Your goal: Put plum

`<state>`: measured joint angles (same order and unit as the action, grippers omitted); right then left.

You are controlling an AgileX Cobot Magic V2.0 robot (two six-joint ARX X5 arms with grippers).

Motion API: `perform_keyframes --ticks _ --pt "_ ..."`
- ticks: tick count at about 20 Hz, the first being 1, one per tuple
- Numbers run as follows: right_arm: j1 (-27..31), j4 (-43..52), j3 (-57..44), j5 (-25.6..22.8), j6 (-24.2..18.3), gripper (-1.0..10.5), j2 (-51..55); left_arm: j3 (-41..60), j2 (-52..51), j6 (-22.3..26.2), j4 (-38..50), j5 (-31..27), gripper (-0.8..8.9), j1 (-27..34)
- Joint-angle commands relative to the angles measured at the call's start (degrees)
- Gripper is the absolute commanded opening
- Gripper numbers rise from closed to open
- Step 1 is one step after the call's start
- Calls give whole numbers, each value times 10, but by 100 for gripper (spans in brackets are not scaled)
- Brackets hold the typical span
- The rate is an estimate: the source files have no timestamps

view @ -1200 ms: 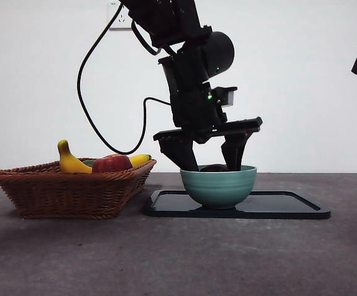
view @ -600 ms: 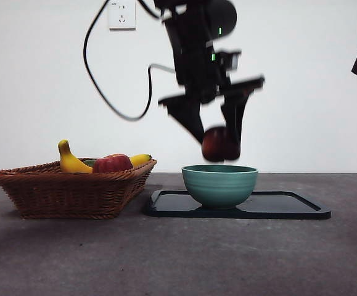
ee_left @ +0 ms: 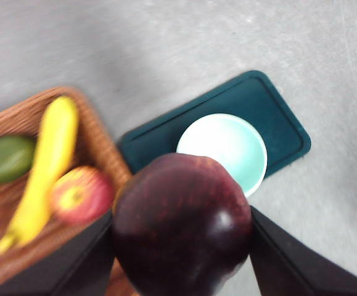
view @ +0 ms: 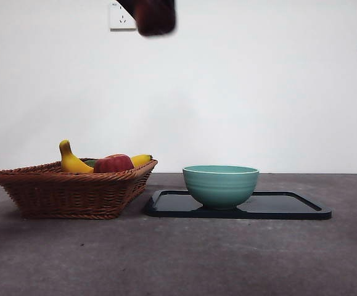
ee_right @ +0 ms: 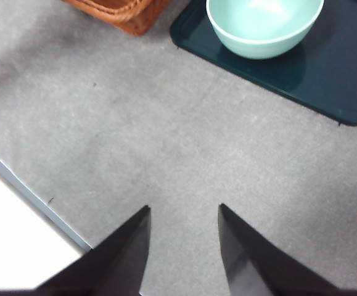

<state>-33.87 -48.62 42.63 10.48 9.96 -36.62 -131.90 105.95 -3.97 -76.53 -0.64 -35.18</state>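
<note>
**Plum lifted clear of the bowl**

Since a second ago the left pincer (ee_left: pixel 181 246) has risen from the bowl (view: pixel 220 185) to the frame's top, carrying the plum (ee_left: pixel 182 232), now clamped between its jaws high above the counter (view: pixel 178 259). Left to right below: basket (view: pixel 70 191) with banana (view: pixel 73 162) and apple (view: pixel 111 164), then bowl on tray (view: pixel 289 206). The plum hangs above the basket's near edge, so the left arm is the one placed to set it down. The right pincer (ee_right: pixel 183 246) waits, spread and empty.

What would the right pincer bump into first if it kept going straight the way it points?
Probably just the bare grey table; the right pincer has nothing between its open jaws.
</note>
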Motion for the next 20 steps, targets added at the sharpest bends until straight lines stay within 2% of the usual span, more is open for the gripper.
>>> perform_keyframes --ticks 1,5,8,14,20 --pt "-5 4 4 0 5 176 2 -17 -35 4 -25 -14 235 10" --pt "-5 4 4 0 5 176 2 23 -110 3 -46 -19 235 34" --pt "-5 4 4 0 5 176 2 112 -178 3 -8 -21 235 46" --pt "-5 6 4 0 5 176 2 437 -331 3 193 -21 236 71" --pt "-5 5 4 0 15 176 1 660 -349 19 406 -20 236 104"
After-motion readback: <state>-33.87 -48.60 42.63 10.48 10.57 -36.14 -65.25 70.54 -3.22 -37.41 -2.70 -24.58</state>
